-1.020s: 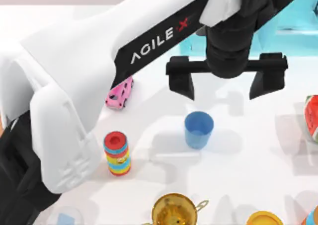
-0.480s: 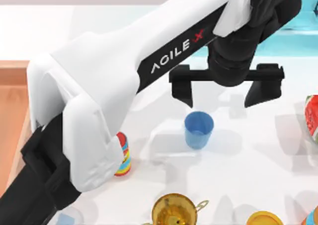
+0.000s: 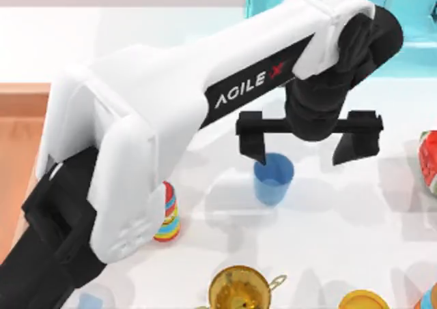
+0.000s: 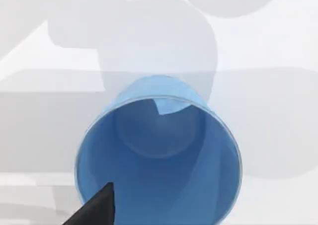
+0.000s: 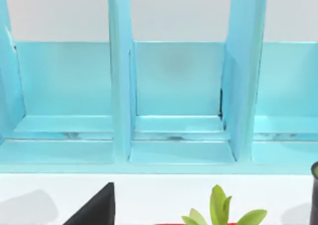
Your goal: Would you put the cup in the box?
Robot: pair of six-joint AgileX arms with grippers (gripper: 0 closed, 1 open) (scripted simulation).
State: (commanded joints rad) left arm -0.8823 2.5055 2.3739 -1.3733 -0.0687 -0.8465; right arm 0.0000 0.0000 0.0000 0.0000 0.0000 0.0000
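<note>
L tool (image 3: 307, 140) fingers wide apart over cup (image 3: 273, 178); cup upright, off-centre under L finger (image 3: 252, 142), mid surface. R tool: can't tell, parked facing shelf (image 5: 174, 86).

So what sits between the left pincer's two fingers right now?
In the top view, the left pincer is open over the blue cup; its rim sits just inside one finger, with bare table beyond.
</note>
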